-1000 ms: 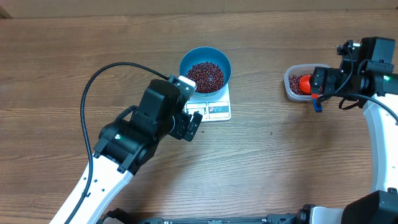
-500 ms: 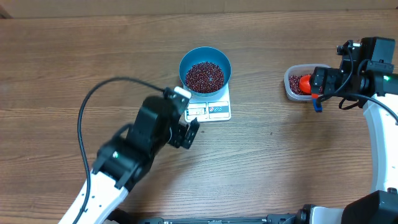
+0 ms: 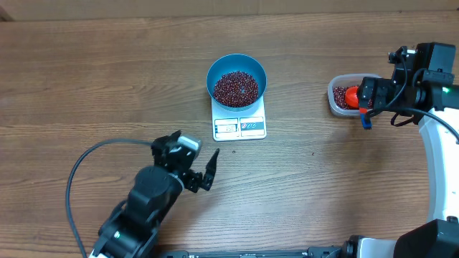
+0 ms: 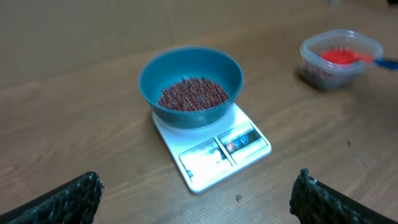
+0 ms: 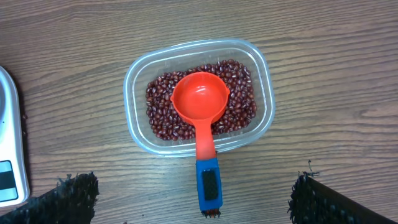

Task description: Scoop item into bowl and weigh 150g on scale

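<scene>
The blue bowl (image 3: 237,72) stands on the white scale (image 3: 241,127) mid-table, with a heap of dark red beans (image 3: 236,87) inside it. In the left wrist view the bowl (image 4: 189,78) and scale (image 4: 211,152) lie ahead of my open, empty left gripper (image 4: 198,186). Overhead, the left gripper (image 3: 195,154) hovers off the scale's front-left corner. A clear tub (image 5: 198,96) at the right holds more beans (image 5: 239,102) and a red scoop (image 5: 200,96), whose blue handle (image 5: 208,183) sticks out over the rim. The handle lies well below the wide-open fingers of my right gripper (image 5: 196,186), untouched.
The clear tub (image 3: 343,95) sits near the table's right side, with my right gripper (image 3: 367,100) beside it. A black cable (image 3: 86,161) loops off my left arm over the wooden table (image 3: 323,186). A few stray specks lie on the wood near the scale.
My left arm has pulled back from the scale's front-left corner toward the near-left of the table. The right arm, bowl, scale and tub have not moved.
</scene>
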`<action>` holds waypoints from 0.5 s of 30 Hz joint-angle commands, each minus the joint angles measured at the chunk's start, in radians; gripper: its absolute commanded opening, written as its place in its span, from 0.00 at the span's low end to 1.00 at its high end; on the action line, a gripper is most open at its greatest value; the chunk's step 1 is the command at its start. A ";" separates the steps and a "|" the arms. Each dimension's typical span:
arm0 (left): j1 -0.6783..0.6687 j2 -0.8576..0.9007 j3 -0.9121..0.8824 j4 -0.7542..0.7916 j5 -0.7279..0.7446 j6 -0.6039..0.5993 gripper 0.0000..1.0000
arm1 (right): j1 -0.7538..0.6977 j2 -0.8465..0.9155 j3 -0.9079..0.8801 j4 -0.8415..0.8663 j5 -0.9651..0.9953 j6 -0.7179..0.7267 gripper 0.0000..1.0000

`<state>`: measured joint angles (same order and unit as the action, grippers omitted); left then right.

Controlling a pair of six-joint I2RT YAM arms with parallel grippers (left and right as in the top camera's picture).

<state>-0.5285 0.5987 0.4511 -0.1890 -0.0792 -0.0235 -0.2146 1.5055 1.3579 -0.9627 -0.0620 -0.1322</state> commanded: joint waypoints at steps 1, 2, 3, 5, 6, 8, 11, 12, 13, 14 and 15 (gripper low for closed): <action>0.045 -0.086 -0.075 0.037 0.002 -0.008 1.00 | -0.003 -0.010 0.018 0.003 0.008 -0.008 1.00; 0.060 -0.106 -0.091 0.045 0.008 -0.013 1.00 | -0.003 -0.010 0.018 0.003 0.008 -0.008 1.00; 0.076 -0.129 -0.108 0.053 0.018 -0.018 0.99 | -0.003 -0.010 0.018 0.003 0.008 -0.008 1.00; 0.106 -0.163 -0.134 0.069 0.033 -0.019 1.00 | -0.003 -0.010 0.018 0.003 0.008 -0.008 1.00; 0.119 -0.176 -0.143 0.072 0.041 -0.019 0.99 | -0.003 -0.010 0.018 0.003 0.008 -0.008 1.00; 0.146 -0.207 -0.160 0.075 0.047 -0.024 1.00 | -0.003 -0.010 0.018 0.003 0.008 -0.008 1.00; 0.193 -0.247 -0.188 0.110 0.048 -0.026 1.00 | -0.003 -0.010 0.018 0.003 0.008 -0.008 1.00; 0.211 -0.259 -0.203 0.136 0.054 -0.026 1.00 | -0.003 -0.010 0.018 0.003 0.008 -0.008 1.00; 0.227 -0.269 -0.216 0.160 0.058 -0.026 1.00 | -0.003 -0.010 0.018 0.003 0.008 -0.008 1.00; 0.244 -0.279 -0.230 0.184 0.067 -0.026 1.00 | -0.003 -0.010 0.018 0.003 0.008 -0.008 1.00; 0.269 -0.293 -0.250 0.219 0.083 -0.026 0.99 | -0.003 -0.010 0.018 0.003 0.008 -0.008 1.00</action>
<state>-0.3046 0.3374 0.2443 -0.0116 -0.0357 -0.0296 -0.2146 1.5055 1.3579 -0.9623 -0.0624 -0.1322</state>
